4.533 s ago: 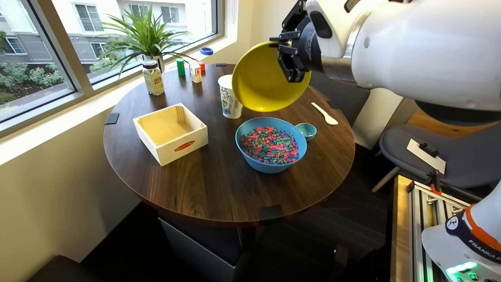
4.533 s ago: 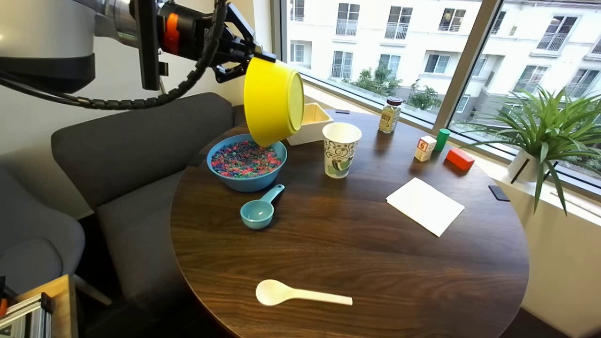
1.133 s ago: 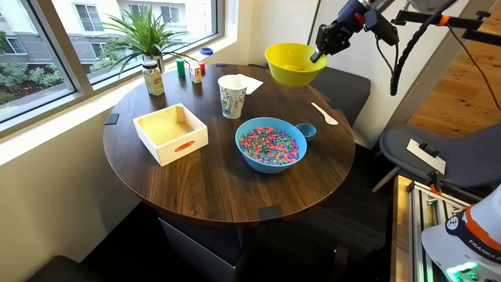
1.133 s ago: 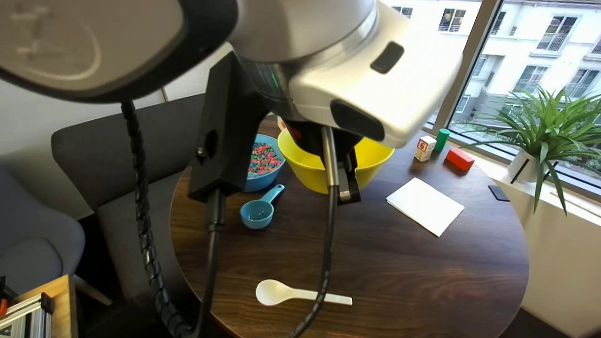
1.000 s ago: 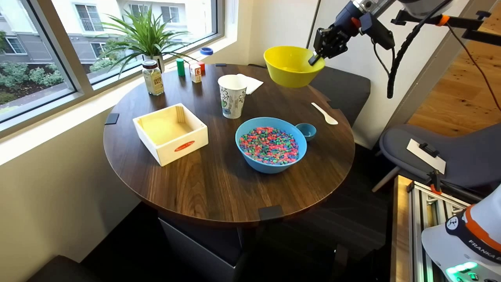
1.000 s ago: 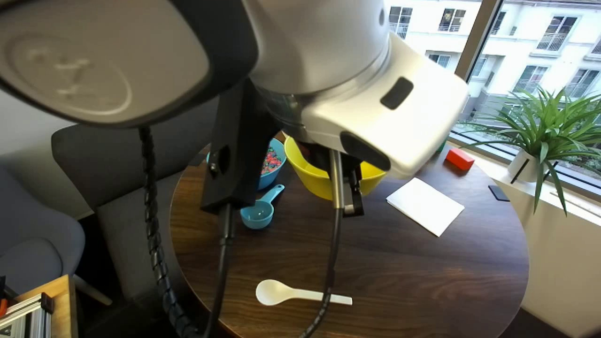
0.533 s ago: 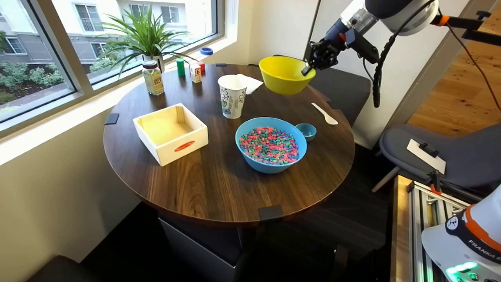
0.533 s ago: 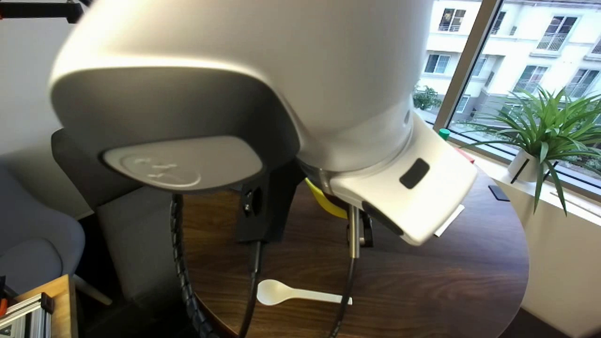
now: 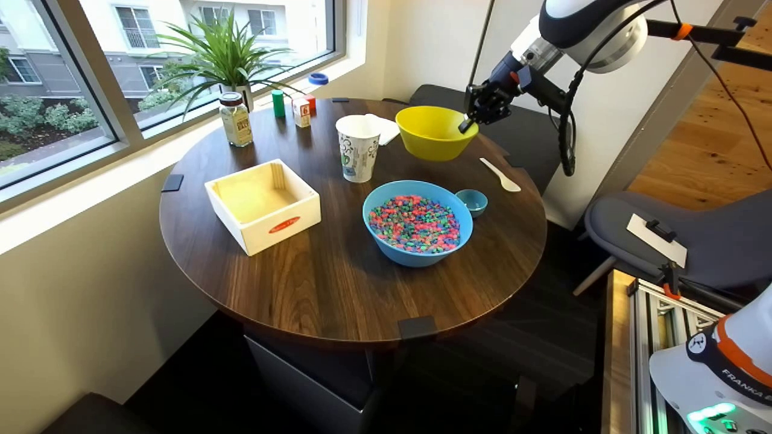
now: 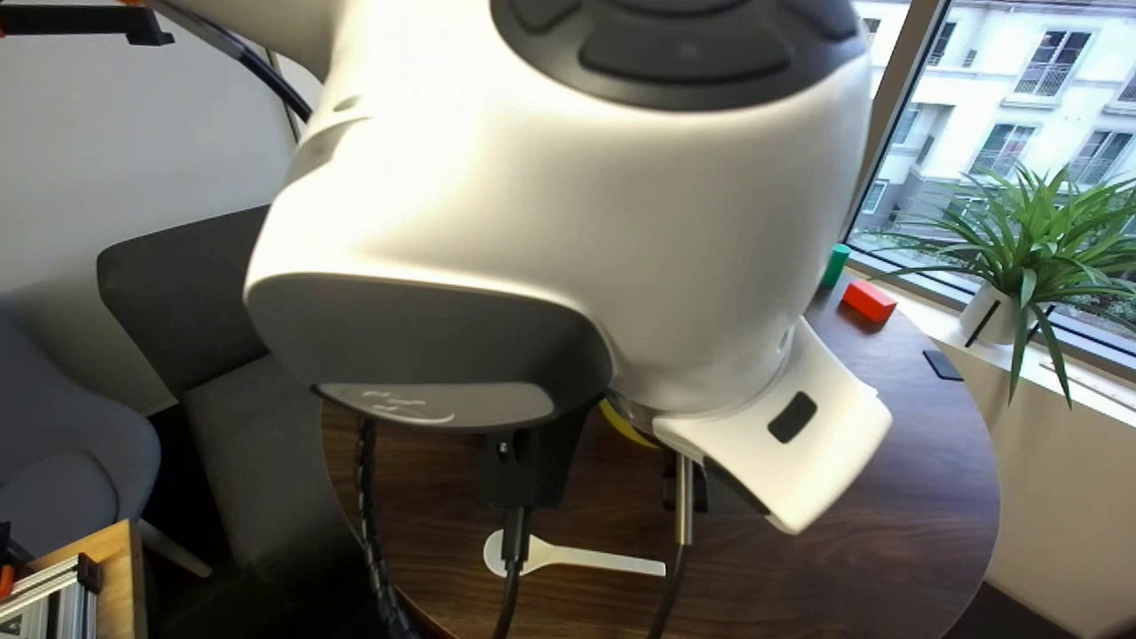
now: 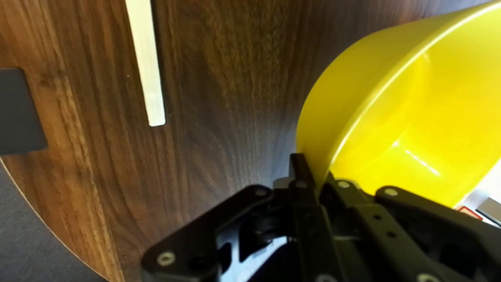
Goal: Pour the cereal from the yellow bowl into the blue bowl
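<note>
Since a few seconds ago, the round bright-yellow plastic bowl point(image 9: 434, 147) goes from tipped by the round light-blue bowl point(image 9: 416, 260) to nearly upright and farther back, near the patterned white paper cup point(image 9: 357, 154). Black two-fingered claw point(image 11: 318, 178) is clamped on the yellow rim. Loose multicoloured cereal bits point(image 9: 415, 224) sit in the blue one, on the dark round wooden counter point(image 9: 344, 289). Can't tell if the yellow one's touching down.

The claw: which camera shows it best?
The wrist view: the claw is close and large, pinching the yellow bowl by its rim. In the exterior views, the claw looks small or is mostly hidden behind the arm.
</note>
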